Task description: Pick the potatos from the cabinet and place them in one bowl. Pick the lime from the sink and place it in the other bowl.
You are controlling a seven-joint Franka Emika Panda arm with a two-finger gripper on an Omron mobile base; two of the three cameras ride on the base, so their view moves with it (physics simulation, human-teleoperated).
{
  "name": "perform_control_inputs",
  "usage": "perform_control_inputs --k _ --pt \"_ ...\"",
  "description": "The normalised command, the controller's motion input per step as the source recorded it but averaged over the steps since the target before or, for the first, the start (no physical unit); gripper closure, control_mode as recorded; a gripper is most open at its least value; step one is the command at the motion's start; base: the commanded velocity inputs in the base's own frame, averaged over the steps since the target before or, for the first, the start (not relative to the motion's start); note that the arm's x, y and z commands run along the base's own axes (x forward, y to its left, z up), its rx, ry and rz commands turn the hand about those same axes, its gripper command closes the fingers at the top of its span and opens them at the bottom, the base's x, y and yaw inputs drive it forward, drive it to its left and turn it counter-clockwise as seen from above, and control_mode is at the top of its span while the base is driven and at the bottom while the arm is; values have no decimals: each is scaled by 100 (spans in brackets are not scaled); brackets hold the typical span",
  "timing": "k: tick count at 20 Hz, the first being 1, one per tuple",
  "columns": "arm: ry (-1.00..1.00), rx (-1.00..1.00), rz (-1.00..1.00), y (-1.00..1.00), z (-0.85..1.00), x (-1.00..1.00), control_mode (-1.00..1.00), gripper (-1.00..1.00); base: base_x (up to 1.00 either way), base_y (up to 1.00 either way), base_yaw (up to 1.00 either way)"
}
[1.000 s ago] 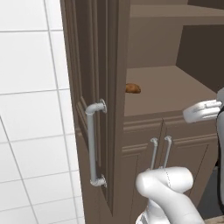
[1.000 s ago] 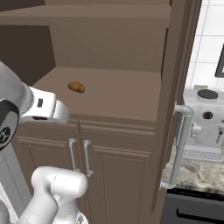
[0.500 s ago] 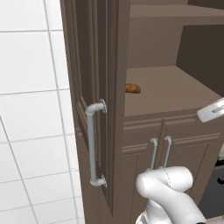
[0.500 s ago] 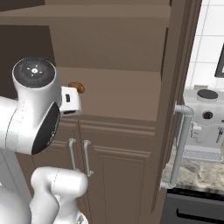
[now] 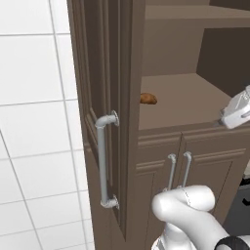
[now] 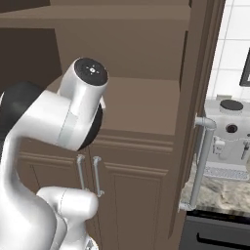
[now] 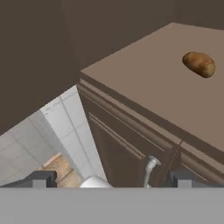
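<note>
Left base view: cabinet (image 5: 105, 73) door open, grey bar handle (image 5: 103, 163) on it; one potato (image 5: 148, 99) on shelf, back-left.
Right base view: coffee machine (image 6: 229, 136) on counter, right; no readable text.
Hand view: gripper (image 7: 111, 178) fingers wide apart, holding nothing; potato upper right on shelf.

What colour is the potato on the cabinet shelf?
Golden-brown; the potato shows best in the hand view, on the dark brown shelf.

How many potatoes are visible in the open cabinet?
1. One potato lies alone on the cabinet shelf. The door and arm may hide others.
</note>
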Motion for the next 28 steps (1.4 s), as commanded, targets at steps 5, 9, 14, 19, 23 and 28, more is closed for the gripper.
perform_control_inputs --k 5,9,14,19,23,28 --pt "-3 3 20 0 -4 39 -100 -100 0 0 0" --pt "-11 10 11 0 -11 21 -100 -100 0 0 0" --pt "-17 11 6 0 -14 14 -100 -100 0 0 0" --pt "-15 2 5 5 -15 32 -100 -100 0 0 0" --pt "-14 0 6 3 -4 42 -100 -100 0 0 0" --pt "-2 1 9 0 3 45 -100 -100 0 0 0"
